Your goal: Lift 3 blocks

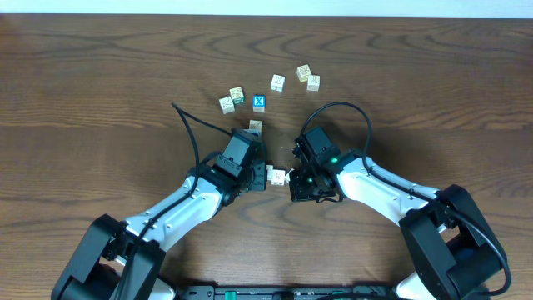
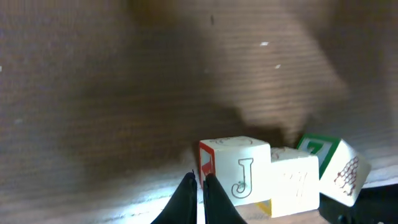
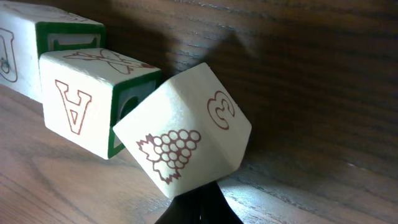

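Right wrist: smooth cream cubes point(image 3: 180, 137) on grained wooden table point(image 3: 311, 62).

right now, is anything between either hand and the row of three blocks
Nothing visible. The shut left hand sits right at the J block end face. The shut right hand meets the tilted grape block at the other end, with the A block in the middle. The spare cubes lie well beyond the row.
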